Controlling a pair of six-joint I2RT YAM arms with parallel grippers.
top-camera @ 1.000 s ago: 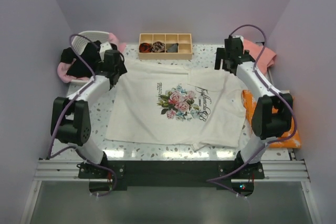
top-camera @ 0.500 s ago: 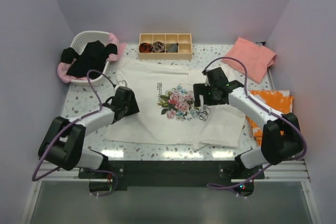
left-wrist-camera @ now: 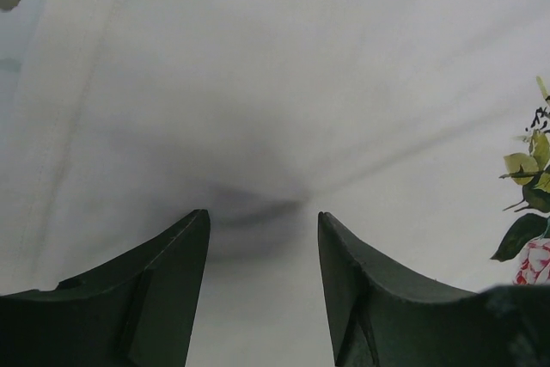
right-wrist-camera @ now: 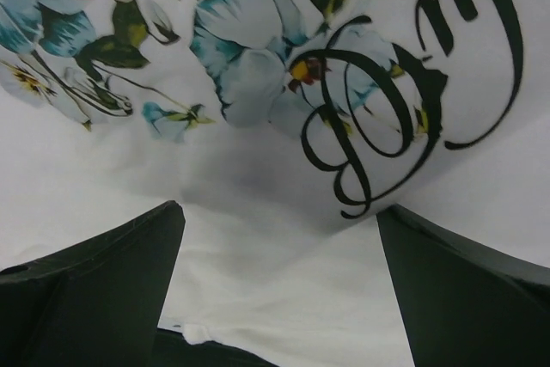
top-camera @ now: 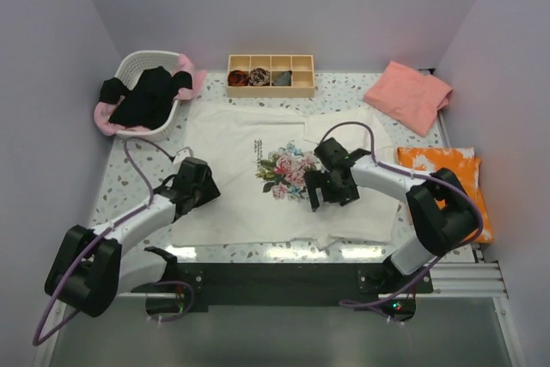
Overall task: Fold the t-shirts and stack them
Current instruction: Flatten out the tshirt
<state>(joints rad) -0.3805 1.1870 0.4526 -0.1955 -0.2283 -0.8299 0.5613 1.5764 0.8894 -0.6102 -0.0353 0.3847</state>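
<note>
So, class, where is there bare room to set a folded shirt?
Bare tabletop between the wooden tray and the pink shirt; another strip between the basket and the near edge. The white shirt and orange cloth crowd the rest.

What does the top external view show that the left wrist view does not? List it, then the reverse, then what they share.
Top external only: the white basket holding a black tee, the wooden tray, the salmon-pink tee, the orange floral cloth and the open right pincer.
Left wrist only: a stitched seam and a pucker in the cloth between the spread fingers of the left pincer.
Both: the cream-white tee, its rose print and the left pincer.
</note>
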